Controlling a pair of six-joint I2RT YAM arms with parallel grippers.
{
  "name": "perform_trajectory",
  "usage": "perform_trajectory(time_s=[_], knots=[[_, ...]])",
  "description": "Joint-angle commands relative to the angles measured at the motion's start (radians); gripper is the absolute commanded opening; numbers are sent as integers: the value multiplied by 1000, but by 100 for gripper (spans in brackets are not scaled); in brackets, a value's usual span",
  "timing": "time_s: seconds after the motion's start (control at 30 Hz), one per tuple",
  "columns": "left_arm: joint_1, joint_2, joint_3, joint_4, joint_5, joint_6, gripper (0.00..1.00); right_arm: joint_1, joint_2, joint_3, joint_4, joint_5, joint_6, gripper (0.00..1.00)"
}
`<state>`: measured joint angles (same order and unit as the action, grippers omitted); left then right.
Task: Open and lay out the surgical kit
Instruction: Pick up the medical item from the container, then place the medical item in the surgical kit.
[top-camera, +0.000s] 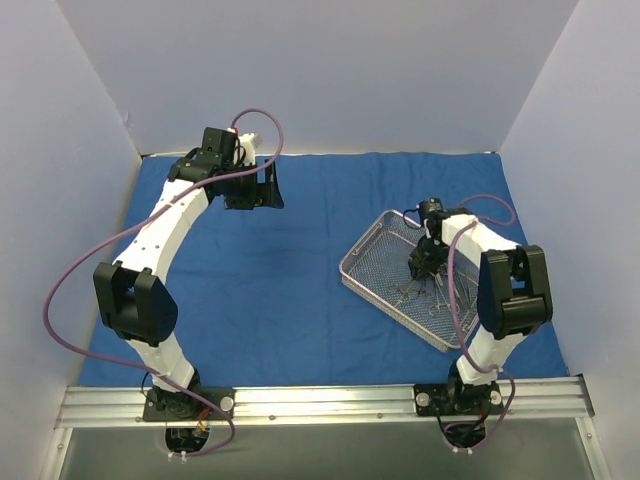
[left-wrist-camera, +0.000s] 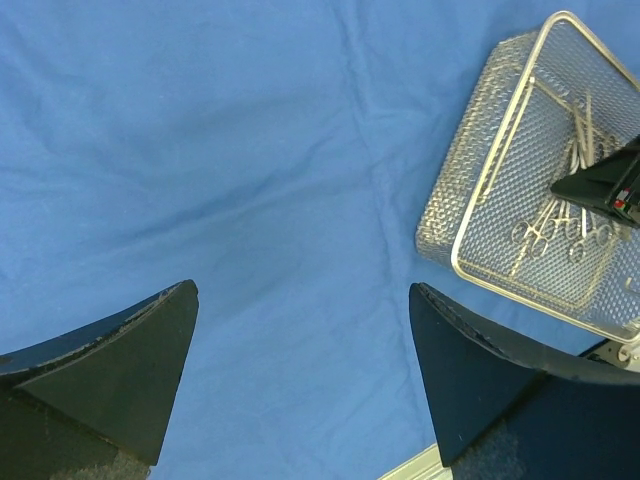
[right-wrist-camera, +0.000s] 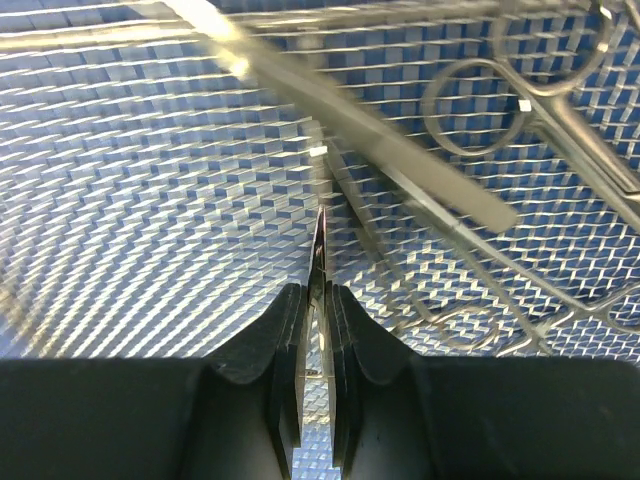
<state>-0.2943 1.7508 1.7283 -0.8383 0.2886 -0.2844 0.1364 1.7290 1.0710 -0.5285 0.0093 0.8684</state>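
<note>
The royal-blue cloth (top-camera: 300, 290) lies spread flat over the table. The silver wire-mesh tray (top-camera: 362, 242) stands on it at the right, turned diagonally, with several steel forceps and clamps (top-camera: 428, 298) inside. My right gripper (top-camera: 420, 268) is down inside the tray, shut on slim steel tweezers (right-wrist-camera: 320, 250) that stick out edge-on between its fingers (right-wrist-camera: 290, 320), just above the mesh (right-wrist-camera: 130, 200). Ring-handled forceps (right-wrist-camera: 480, 100) lie close beside them. My left gripper (top-camera: 252, 195) is open and empty, held above the cloth at the back left, far from the tray (left-wrist-camera: 470, 270).
White walls close in the back, left and right sides. A metal rail (top-camera: 320, 400) with both arm bases runs along the near edge. Bare blue cloth (left-wrist-camera: 250, 150) fills the middle and left. The right arm's purple cable (top-camera: 455, 290) hangs over the tray.
</note>
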Motion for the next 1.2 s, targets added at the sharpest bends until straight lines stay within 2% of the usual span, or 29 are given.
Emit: perform_trajectory(time_s=[0.0,0.3,0.43,0.57,0.77,0.9,1.17], knots=[[-12,-25,7,56,50,7,95,12,-94,96,-59,1,-75,0],[-39,-17,-16,183,243,-47,95,22,-158,156,33,-140,-224,0],[-72,-19,-76,313,414,-104,93,63,-138,242,61,-239,-282,0],[-124,-7,-116,352,530,-127,89,123,-95,396,81,-269,-299,0],[-161,-16,-154,369,575,-121,83,187,9,576,59,-299,-301,0],[-163,-28,-183,398,580,-131,82,218,41,610,76,-321,-304,0],[-163,-7,-174,340,514,-101,77,246,70,641,84,-382,-328,0]])
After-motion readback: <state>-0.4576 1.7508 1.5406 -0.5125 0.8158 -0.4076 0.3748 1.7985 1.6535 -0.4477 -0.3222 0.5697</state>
